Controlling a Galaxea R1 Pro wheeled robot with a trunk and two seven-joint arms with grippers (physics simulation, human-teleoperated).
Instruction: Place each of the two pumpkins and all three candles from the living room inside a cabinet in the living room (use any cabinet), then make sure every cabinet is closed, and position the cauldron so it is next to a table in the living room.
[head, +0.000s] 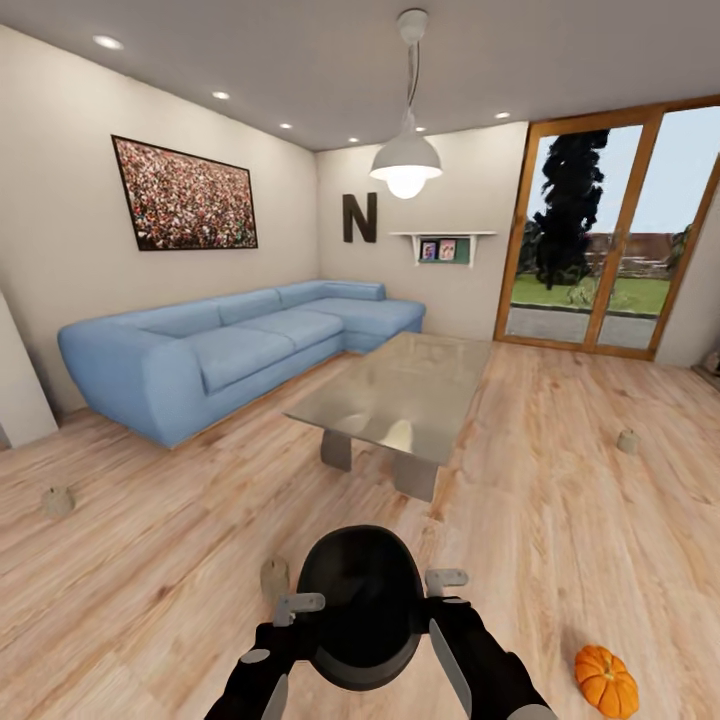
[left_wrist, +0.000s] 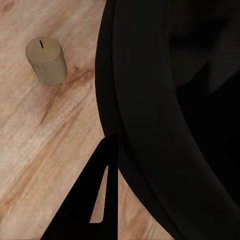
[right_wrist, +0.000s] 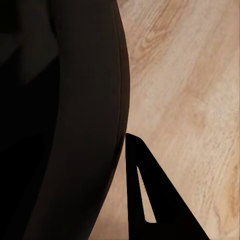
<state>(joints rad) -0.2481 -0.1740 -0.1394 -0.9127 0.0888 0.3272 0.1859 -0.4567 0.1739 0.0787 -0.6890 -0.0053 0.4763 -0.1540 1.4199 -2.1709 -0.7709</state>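
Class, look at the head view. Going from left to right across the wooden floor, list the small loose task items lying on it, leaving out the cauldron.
Candle at far left → candle beside the cauldron → pumpkin → candle at right.

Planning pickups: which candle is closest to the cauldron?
The candle just left of the cauldron, beside the left gripper. The other two candles stand far off.

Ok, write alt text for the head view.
Both grippers, left gripper and right gripper, flank a black cauldron above the wooden floor. Ahead stand a glass coffee table and blue sofa; candles and a pumpkin lie scattered.
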